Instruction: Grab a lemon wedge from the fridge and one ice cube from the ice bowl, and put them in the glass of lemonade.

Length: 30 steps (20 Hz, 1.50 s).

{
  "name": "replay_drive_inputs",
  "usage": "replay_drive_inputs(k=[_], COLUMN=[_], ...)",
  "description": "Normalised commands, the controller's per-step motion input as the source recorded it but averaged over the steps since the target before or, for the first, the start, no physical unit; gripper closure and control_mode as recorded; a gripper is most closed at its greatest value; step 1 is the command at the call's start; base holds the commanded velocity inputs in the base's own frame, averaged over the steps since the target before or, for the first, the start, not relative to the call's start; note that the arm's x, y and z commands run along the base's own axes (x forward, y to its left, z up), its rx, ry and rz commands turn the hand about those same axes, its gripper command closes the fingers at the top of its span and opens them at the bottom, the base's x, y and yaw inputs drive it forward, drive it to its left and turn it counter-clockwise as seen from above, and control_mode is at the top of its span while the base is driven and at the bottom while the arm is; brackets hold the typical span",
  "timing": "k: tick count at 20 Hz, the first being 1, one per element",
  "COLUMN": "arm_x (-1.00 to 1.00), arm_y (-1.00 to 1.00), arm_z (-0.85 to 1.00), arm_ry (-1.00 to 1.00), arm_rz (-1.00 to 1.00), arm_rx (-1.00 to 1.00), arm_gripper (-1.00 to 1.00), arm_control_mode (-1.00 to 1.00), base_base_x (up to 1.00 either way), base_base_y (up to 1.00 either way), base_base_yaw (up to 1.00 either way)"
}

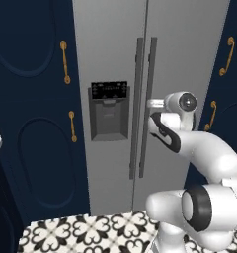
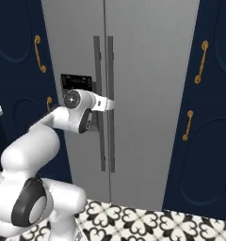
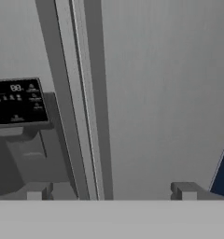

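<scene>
1. So, we're at the very first step imo: getting the fridge (image 1: 155,74) open. Both doors look shut, with just a thin seam down the middle.

2. The task stuff: the fridge sits dead center in both base views, tall grey steel between navy cabinets (image 1: 36,99) with gold handles (image 1: 65,62). The lemon wedge should be inside behind those doors, so I can't see it. No ice bowl or glass of lemonade anywhere I can point to either.

3. The gripper (image 3: 111,193) has its jaws spread wide, nothing between them. In the hand view the two finger tips (image 3: 37,191) poke up at roughly 7 and 5 o'clock, and both dark bar handles run up through the gap between them.

4. From the right base view the hand is right up at the handles (image 2: 108,94), about mid height, at 3 o'clock of the black dispenser panel (image 2: 77,82). Can't tell whether a finger is actually touching a bar yet; looks very close tho.

5. Next move, my guess: pick ONE bar (the right door's handle (image 1: 151,99) seems likelier, it's nearest the hand), get the fingers either side of it, close, then pull out in an arc so the door swings.

6. Risk: the two bars sit just beside each other, so clamping both would be bad.
</scene>
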Motion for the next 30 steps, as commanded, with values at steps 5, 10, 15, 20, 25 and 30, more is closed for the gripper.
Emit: replay_drive_inputs(k=[5,10,15,20,25,30], arm_x=[0.15,0.41,0.58,0.75,0.8,0.74], arm_y=[-0.04,-0.08,-0.16,-0.02,0.0,-0.13], arm_z=[0.11,0.0,-0.06,-0.33,-0.38,-0.18], arm_ry=[0.0,0.0,0.0,0.0,0.0,0.0], arm_rz=[0.0,0.0,0.01,0.02,0.0,0.0], arm_rx=[0.05,0.0,0.0,0.0,0.0,0.0], arm_gripper=[-1.0,-1.0,-1.0,-1.0,-1.0,-1.0], arm_control_mode=[-1.0,-1.0,-1.0,-1.0,-1.0,-1.0], base_base_x=[0.0,0.0,0.0,0.0,0.0,0.0], base_base_y=[0.0,0.0,0.0,0.0,0.0,0.0], base_base_yaw=[0.0,0.0,0.0,0.0,0.0,0.0])
